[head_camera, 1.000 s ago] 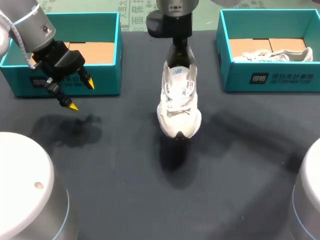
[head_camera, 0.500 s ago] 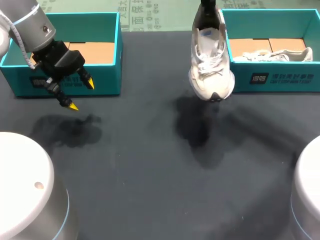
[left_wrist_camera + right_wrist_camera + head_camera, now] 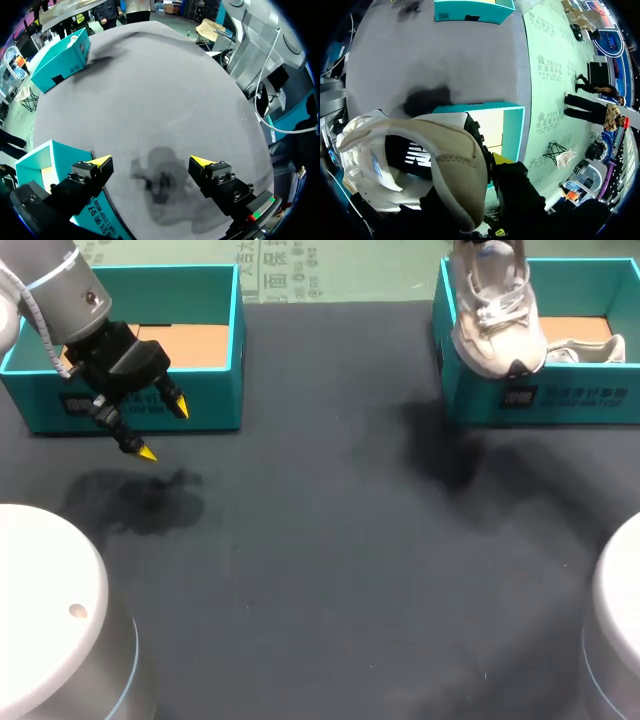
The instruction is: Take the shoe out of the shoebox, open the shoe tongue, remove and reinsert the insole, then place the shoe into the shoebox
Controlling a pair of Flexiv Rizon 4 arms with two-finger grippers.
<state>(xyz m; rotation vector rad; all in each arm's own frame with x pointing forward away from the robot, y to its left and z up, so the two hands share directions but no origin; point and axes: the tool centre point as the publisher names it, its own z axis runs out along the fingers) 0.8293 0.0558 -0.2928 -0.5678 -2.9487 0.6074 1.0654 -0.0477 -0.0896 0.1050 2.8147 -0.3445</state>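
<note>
A white shoe (image 3: 495,318) hangs toe-down over the front left corner of the right teal shoebox (image 3: 540,400). My right gripper (image 3: 490,162) is shut on the shoe's (image 3: 420,165) heel collar; it is above the head view's edge. In the right wrist view the box's (image 3: 512,135) wall and cardboard floor lie under the shoe. A second white shoe (image 3: 585,348) lies inside that box. My left gripper (image 3: 160,428) hangs open and empty in front of the left teal shoebox (image 3: 130,300). In the left wrist view its fingers (image 3: 151,162) stand wide apart above bare table.
The dark table (image 3: 320,540) stretches between the two boxes, with the shoe's shadow (image 3: 440,455) in front of the right box. The left box (image 3: 47,167) sits close beside my left gripper's finger. The right box (image 3: 60,57) shows across the table in the left wrist view.
My right arm has carried the shoe from over the table's middle to the right and back, up over the right shoebox's corner. The left arm has not moved.
</note>
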